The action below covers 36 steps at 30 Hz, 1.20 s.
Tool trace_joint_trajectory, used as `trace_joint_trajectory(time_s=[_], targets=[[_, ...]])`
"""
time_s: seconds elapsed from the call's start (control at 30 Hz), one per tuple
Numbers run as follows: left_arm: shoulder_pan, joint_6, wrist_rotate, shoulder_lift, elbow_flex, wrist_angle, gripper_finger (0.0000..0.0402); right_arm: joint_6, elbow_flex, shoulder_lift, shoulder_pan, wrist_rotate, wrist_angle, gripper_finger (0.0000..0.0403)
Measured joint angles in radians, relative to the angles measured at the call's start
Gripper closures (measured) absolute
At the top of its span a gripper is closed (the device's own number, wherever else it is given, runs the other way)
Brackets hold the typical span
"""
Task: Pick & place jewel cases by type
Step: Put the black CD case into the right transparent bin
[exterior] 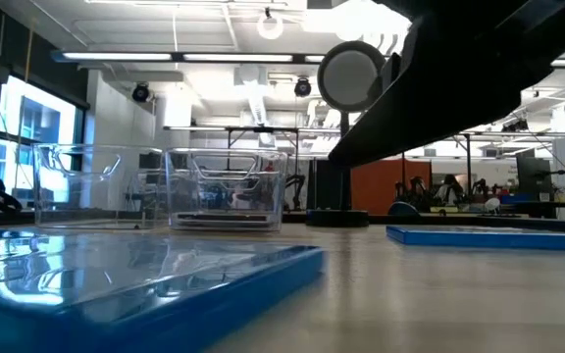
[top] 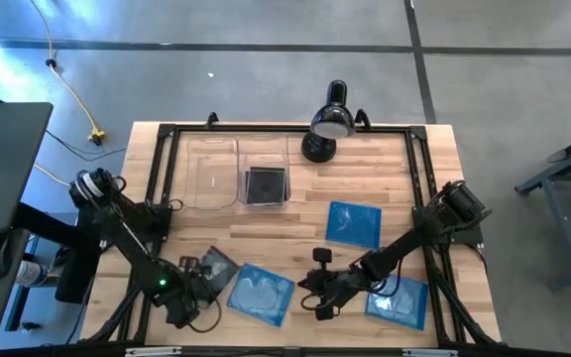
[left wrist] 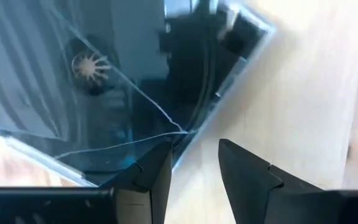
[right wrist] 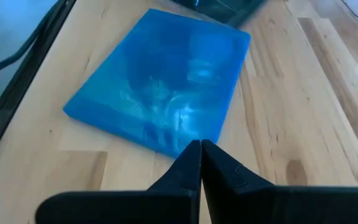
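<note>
1. You are early in the sort: one dark jewel case (top: 265, 185) lies flat in the right-hand clear bin (top: 265, 149), and judging by what remains out on the table (top: 295, 223), most of the work is ahead of you.

2. The left-hand clear bin (top: 211, 159), just beside the first, looks empty in the high view; the low view shows nothing standing in it either.

3. Three translucent blue cases are loose on the wood: one mid-table (top: 353, 223), one near the front edge between the arms (top: 261, 294), and one at the front right (top: 398, 302), partly under the right arm.

4. A second dark case with a clear cover (top: 218, 266) sits at the front left. Its cover shows a crack in the left wrist view.

5. Your left gripper (left wrist: 194, 163) is at that dark case, fingers partly apart; one finger overlaps the case's edge in the wrist view, but I cannot tell whether it is gripping, so treat the case as not yet secured.

6. Your right gripper (right wrist: 200, 158) has its fingers pressed fully together, holding nothing, hovering just beside the near edge of the front-centre blue case.

7. A black desk lamp (top: 330, 121) stands at the far edge, beside the bins.
</note>
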<state>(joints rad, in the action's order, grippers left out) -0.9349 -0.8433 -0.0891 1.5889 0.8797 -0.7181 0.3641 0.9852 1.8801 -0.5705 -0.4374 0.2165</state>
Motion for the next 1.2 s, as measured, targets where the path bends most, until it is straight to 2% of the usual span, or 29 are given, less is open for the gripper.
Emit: trace_joint_trajectory(time_s=[0.27, 0.43, 0.5, 0.57, 0.67, 0.73, 0.87, 1.03, 1.2], targets=[[0.111, 0.213, -0.161, 0.001, 0.083, 0.062, 0.0273, -0.006, 0.0, 0.0, 0.001, -0.019, -0.014, 0.0402], [0.201, 0.298, -0.174, 0.0, 0.084, 0.139, 0.0273, -0.006, 0.0, 0.0, 0.001, -0.017, -0.007, 0.0402], [0.237, 0.285, -0.134, -0.001, 0.092, 0.095, 0.0273, -0.01, 0.0, 0.0, 0.005, 0.007, 0.027, 0.0402], [0.26, 0.226, -0.075, -0.013, 0.115, -0.012, 0.0273, -0.034, 0.0, 0.0, 0.009, 0.038, 0.073, 0.0402], [0.294, 0.01, -0.003, -0.016, 0.169, -0.235, 0.0273, -0.084, 0.0, 0.005, 0.012, 0.059, 0.133, 0.0402], [0.308, -0.117, 0.0, -0.016, 0.195, -0.397, 0.0273, -0.093, 0.001, 0.014, 0.015, 0.064, 0.145, 0.0402], [0.316, -0.347, -0.03, -0.04, 0.191, -0.537, 0.0273, -0.09, 0.001, 0.037, 0.021, 0.058, 0.143, 0.0402], [0.34, -0.481, -0.036, -0.134, 0.094, -0.497, 0.0273, -0.078, 0.003, 0.054, 0.048, 0.055, 0.144, 0.0402], [0.347, -0.546, -0.047, -0.281, -0.055, -0.266, 0.0273, -0.069, 0.003, 0.053, 0.064, 0.005, 0.166, 0.0402]])
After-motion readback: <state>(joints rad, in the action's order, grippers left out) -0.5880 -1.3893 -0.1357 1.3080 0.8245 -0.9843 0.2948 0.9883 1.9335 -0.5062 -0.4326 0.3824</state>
